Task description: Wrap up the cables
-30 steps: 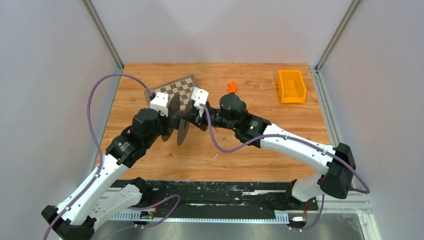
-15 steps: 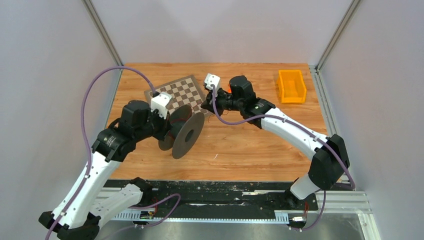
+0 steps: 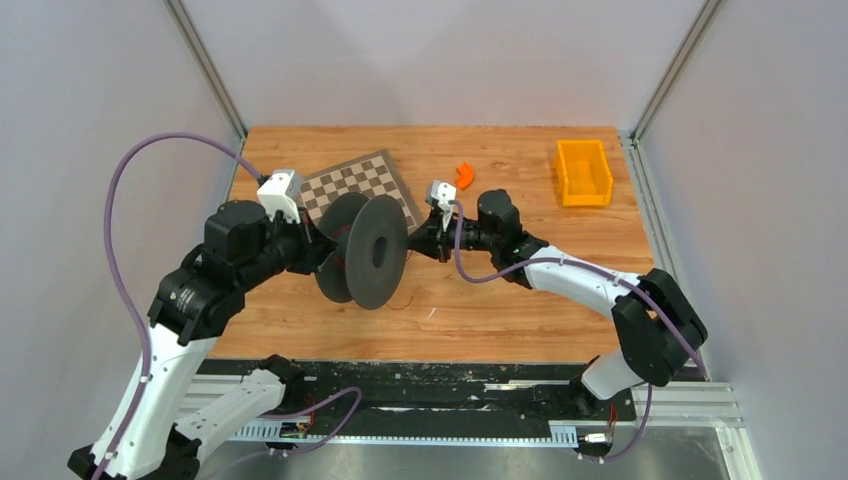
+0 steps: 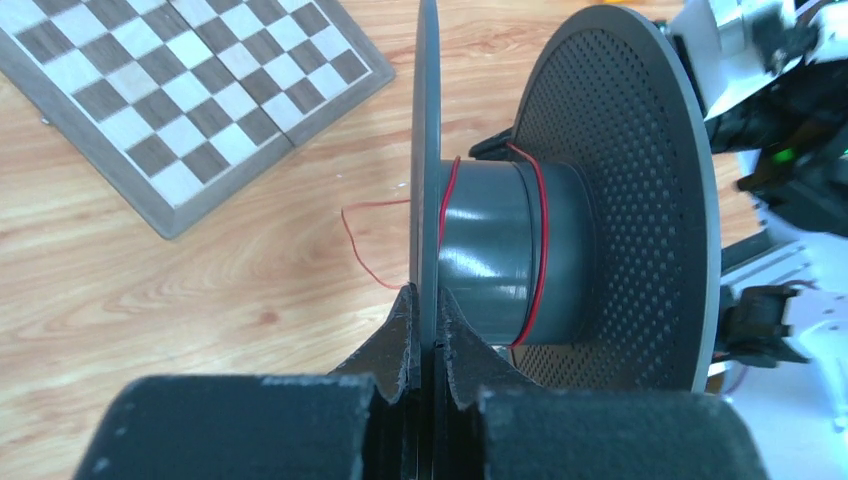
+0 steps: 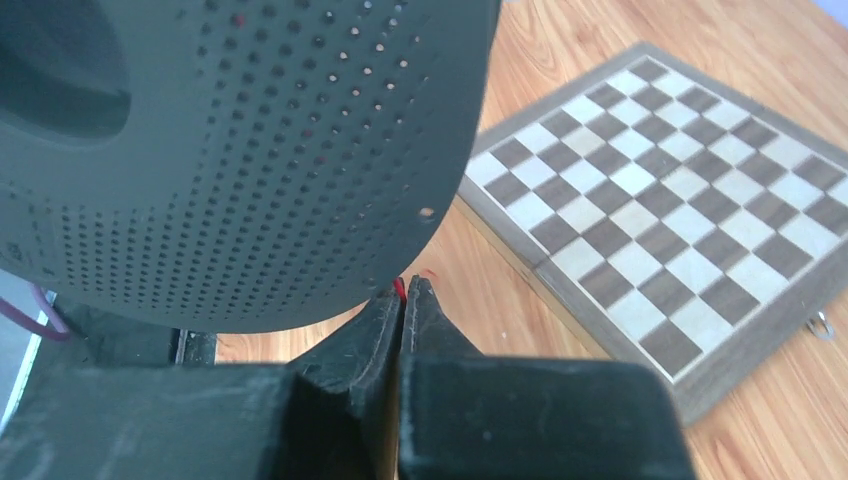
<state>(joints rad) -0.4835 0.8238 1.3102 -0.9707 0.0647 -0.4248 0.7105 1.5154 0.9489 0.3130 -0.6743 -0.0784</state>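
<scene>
Table point(image 3: 520, 290): I see spool point(image 3: 375, 250) mid-table, flanges upright. Chessboard point(image 3: 345, 180) behind spool, bin point(image 3: 583, 172) far right. Left gripper point(image 4: 428, 330) clamped on one flange's rim. Right gripper point(image 5: 404, 300) pinched tight on wire point(image 4: 541, 230). Wire makes couple of turns round hub, loose curl beside flange.

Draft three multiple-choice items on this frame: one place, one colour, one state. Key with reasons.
1. The orange bin sits on the table's: A near left; B far right; C centre.
2. The wire on the spool core is: A blue; B white; C red.
3. The left fingers are: A shut on the spool flange; B open; C shut on the bin.
Key: B, the bin lies by the far right edge; C, red strands ring the core; A, both fingers pinch the flange rim.
</scene>
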